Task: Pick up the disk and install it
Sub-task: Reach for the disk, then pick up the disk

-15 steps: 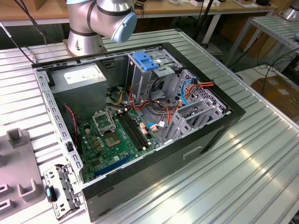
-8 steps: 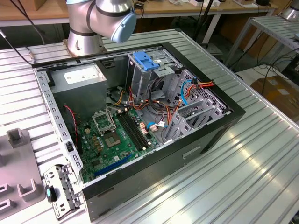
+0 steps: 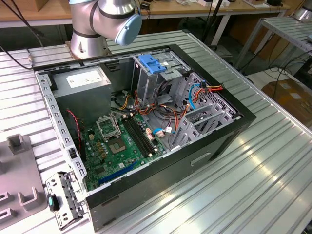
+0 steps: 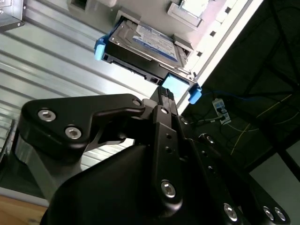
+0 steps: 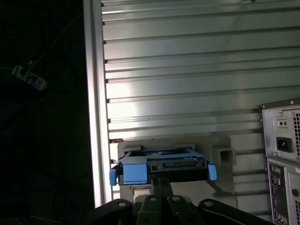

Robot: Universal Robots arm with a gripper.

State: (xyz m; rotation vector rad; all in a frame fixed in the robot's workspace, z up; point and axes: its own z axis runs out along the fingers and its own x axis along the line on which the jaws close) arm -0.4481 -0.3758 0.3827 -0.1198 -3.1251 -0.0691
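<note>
Ribbed aluminium table carries an open black computer case lying on its side, with the grey arm rooted at about eleven o'clock of it in the exterior view. Taking the case as a dial, a grey power-supply box sits at ten o'clock and a green motherboard at seven. A ribbed light-blue latch plate is at twelve, and a perforated steel drive cage hung with loose cables is at three.

The disk stands upright, label showing, in a pale grey holder on the table, near the case's rear panel in the first wrist view. The gripper points at the disk's connector edge. Its black tips are pressed together with nothing seen between them, and they are very near or touching that edge; I cannot tell which.

By its look, the disk is a stiff, dense slab of smooth dark metal. It is probably slippery under hard pads and sensitive to knocks. The blue plastic rails on its sides look thinner and springier, so a squeeze there could flex them. The firmer hold seems to be across the metal body itself, clear of the connector.
</note>
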